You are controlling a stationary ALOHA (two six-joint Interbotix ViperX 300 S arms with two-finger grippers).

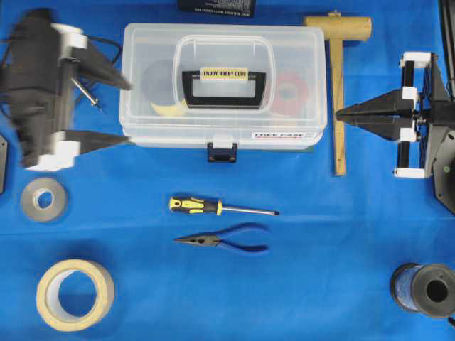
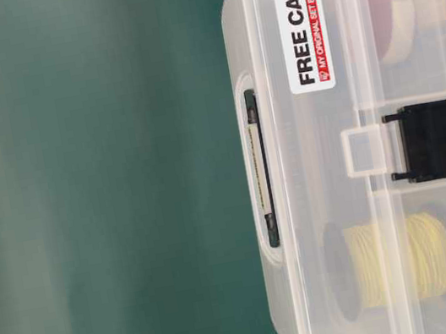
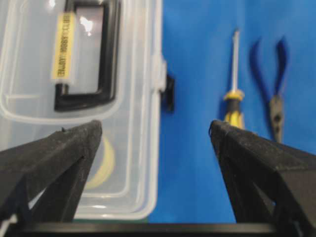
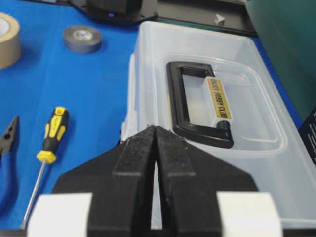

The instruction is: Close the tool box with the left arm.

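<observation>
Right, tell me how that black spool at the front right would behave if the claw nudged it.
The black spool seems to stand on its flat flange, so a low nudge would probably slide it on the blue cloth rather than roll it. Pushed high, it might tip, then roll. Its dark winding looks dense, so likely heavy for its size.

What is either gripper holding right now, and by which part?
Nothing. The left gripper is open beside the tool box; the right gripper is shut on nothing.

Clear tool box (image 1: 222, 78), black handle (image 1: 223, 88), blue cloth (image 1: 284, 277)
</observation>
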